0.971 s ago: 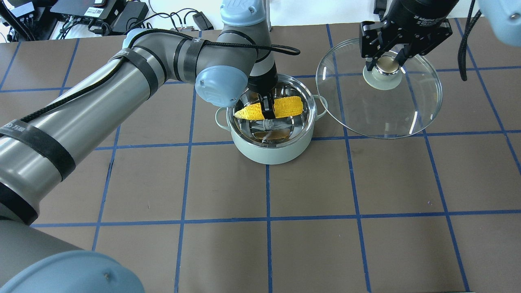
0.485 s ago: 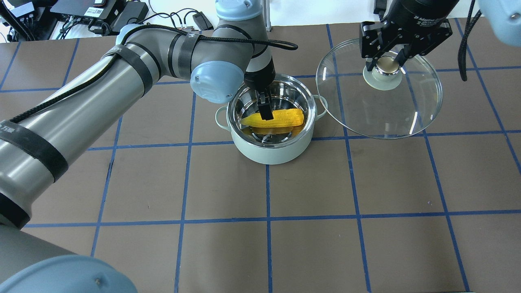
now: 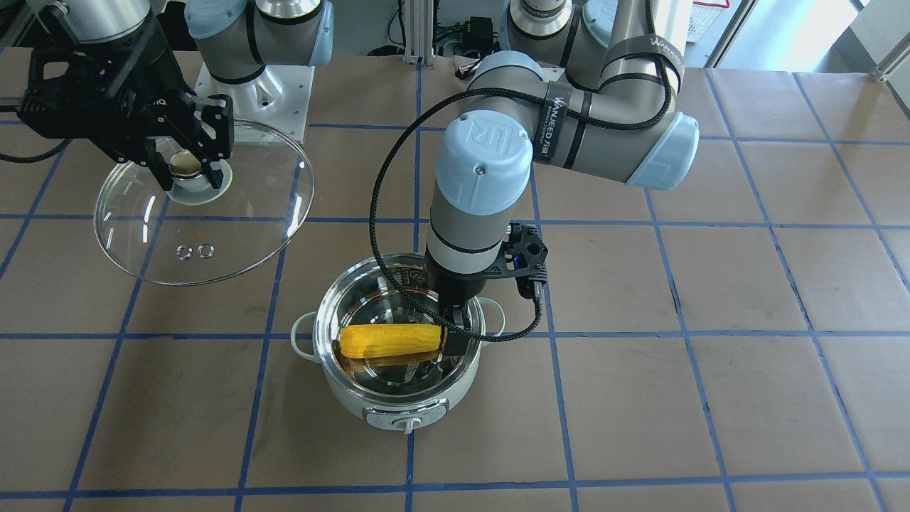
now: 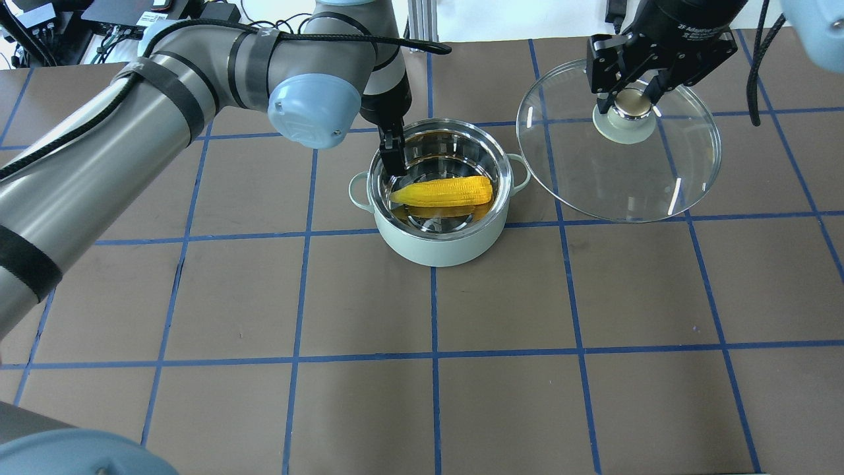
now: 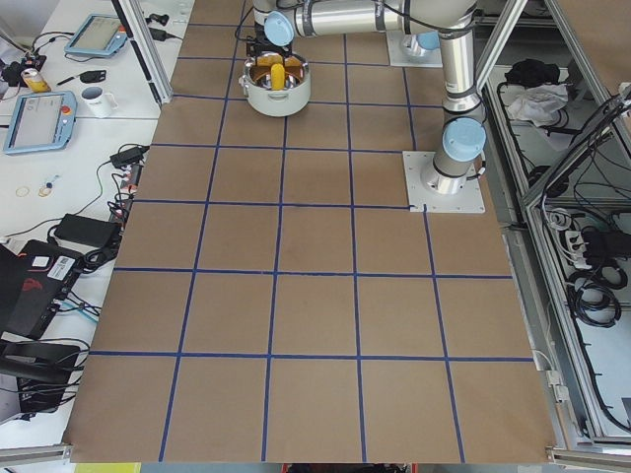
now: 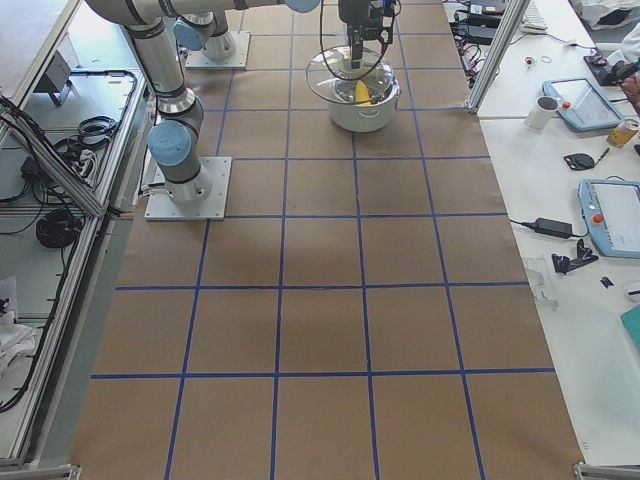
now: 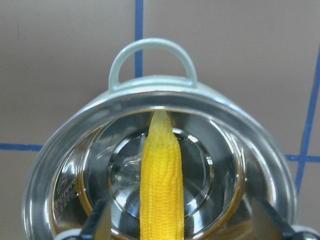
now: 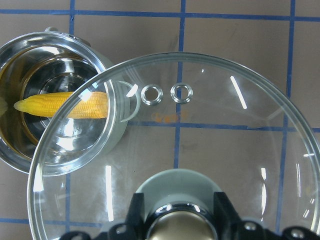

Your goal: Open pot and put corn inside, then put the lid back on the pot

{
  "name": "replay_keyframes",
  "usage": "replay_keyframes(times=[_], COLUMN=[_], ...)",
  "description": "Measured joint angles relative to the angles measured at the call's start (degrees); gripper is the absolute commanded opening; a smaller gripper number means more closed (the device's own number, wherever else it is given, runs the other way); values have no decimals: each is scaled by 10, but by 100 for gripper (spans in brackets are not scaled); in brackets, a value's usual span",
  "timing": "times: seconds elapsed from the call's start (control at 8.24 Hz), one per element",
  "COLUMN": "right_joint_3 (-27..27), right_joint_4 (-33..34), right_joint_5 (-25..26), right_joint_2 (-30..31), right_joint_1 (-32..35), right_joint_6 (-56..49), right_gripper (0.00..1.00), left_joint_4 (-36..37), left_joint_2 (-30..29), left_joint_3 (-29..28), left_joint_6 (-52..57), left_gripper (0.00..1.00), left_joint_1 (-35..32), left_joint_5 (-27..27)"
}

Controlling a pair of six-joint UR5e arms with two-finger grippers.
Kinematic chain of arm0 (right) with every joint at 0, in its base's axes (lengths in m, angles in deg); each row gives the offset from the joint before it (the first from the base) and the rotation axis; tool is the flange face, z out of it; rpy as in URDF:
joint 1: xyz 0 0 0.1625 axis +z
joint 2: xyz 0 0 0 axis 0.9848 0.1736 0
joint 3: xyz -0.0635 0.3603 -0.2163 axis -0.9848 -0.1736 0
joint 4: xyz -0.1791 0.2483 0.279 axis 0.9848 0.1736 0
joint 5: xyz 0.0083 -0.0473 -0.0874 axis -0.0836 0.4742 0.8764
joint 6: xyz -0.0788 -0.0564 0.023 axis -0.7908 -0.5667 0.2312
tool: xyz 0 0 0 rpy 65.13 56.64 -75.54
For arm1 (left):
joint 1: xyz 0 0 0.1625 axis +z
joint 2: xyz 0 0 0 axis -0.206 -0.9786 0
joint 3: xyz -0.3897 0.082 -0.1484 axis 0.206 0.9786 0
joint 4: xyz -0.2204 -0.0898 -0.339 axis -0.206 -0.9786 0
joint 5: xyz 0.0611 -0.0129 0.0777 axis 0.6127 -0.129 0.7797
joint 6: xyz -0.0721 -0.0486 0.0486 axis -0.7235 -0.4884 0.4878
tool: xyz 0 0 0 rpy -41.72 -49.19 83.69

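Yellow corn (image 4: 443, 191) flat in pot (image 4: 435, 251), tip twd robot's left.

Through the left wrist camera the corn (image 7: 161, 185) runs off the bottom edge — thick end unseen. Overhead, the left gripper (image 4: 394, 155) is mostly tucked under its own wrist. The lid (image 8: 240, 150) is cropped at the right wrist view's bottom — the right gripper (image 8: 176, 222) covers its centre.
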Motion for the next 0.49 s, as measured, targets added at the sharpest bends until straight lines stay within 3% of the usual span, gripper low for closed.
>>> replay_keyframes(times=[0.49], right_joint_3=[-33], right_joint_4=[11], right_joint_5=[-3], right_joint_2=[-43], right_joint_1=[10], right_joint_6=[9], right_gripper=[15], left_joint_4=[-43], left_joint_2=[83], left_joint_3=[2], left_joint_6=[174], left_gripper=[100], left_joint_1=[62], left_joint_5=[10])
